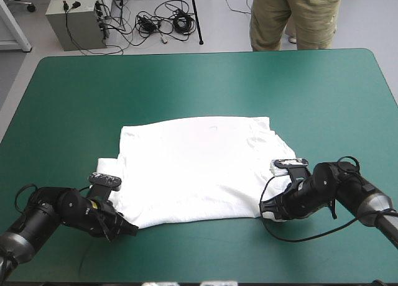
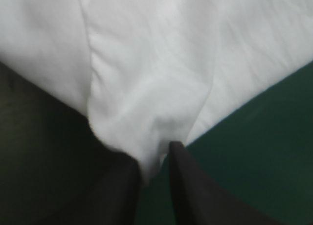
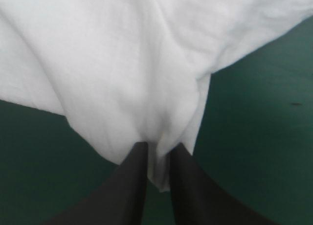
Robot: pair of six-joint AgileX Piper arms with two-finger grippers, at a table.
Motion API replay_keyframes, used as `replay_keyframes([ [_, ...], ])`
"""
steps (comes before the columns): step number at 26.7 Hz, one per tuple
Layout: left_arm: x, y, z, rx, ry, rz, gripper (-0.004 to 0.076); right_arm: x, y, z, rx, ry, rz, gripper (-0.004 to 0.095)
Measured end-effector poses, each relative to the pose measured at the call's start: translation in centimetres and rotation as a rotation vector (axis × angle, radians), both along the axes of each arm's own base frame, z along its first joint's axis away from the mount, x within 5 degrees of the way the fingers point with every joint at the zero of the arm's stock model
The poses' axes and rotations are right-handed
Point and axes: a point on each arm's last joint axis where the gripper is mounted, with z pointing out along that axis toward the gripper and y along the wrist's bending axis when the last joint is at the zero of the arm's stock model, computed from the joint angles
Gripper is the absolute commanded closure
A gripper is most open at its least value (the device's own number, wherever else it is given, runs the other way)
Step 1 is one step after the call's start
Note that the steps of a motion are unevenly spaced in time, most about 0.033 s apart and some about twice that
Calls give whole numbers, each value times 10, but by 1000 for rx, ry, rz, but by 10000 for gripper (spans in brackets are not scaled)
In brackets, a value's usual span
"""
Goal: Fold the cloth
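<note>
The white T-shirt (image 1: 199, 171) lies spread flat in the middle of the teal-green table, its near hem toward me. My left gripper (image 1: 129, 229) sits low at the shirt's near left corner, its black fingers all but shut on a pinch of the T-shirt (image 2: 151, 112). At the near right corner my right gripper (image 1: 267, 210) is likewise shut on a fold of the T-shirt (image 3: 146, 88). In both wrist views the cloth bunches into a point between the fingertips of the left gripper (image 2: 155, 161) and the right gripper (image 3: 157, 154).
A sleeve (image 1: 107, 166) sticks out at the shirt's left side. Bare teal-green cover (image 1: 205, 87) surrounds the shirt on all sides. A person stands beyond the far edge, away from the tabletop.
</note>
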Motion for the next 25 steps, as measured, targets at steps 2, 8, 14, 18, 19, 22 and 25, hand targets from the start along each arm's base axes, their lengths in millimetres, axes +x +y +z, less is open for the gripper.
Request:
replay_keyframes([
  [2,-2,0,0,3,21,-5,248,0,0,0,0,4,1,311],
  [8,9,-3,27,-27,-48,19,249,10,4,31,32,-75,2,302],
  [14,24,0,77,-13,-193,112,249,27,4,93,43,-273,-36,304],
  [18,30,9,91,61,-255,188,250,31,1,118,21,-347,-36,304],
  [19,31,11,92,78,-265,203,250,31,1,123,19,-362,-35,304],
  [22,34,13,90,107,-261,222,250,32,1,131,21,-384,-36,323],
  [25,40,12,85,114,-235,239,250,32,1,132,22,-381,-42,363],
])
